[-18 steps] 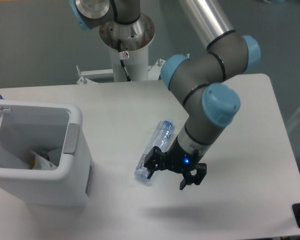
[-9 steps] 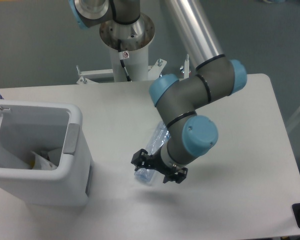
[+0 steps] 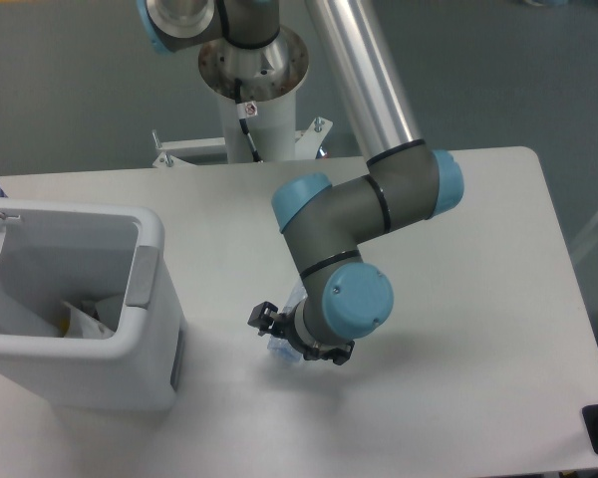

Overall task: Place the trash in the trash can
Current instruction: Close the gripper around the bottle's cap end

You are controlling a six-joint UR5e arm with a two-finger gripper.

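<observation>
The black two-finger gripper [image 3: 294, 337] stands over the clear plastic water bottle with blue label [image 3: 283, 349], which lies on the white table [image 3: 478, 299] at about three o'clock from the boxy white plastic trash can [image 3: 75, 299] (the wrist hides most of it), jaws spread astride the bottle, grip unclear.

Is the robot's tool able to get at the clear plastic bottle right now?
Probably yes. The tool hangs right over the clear plastic bottle lying on the white table, with nothing between them. The wrist hides most of the bottle, so whether the fingers already touch it cannot be told.
</observation>
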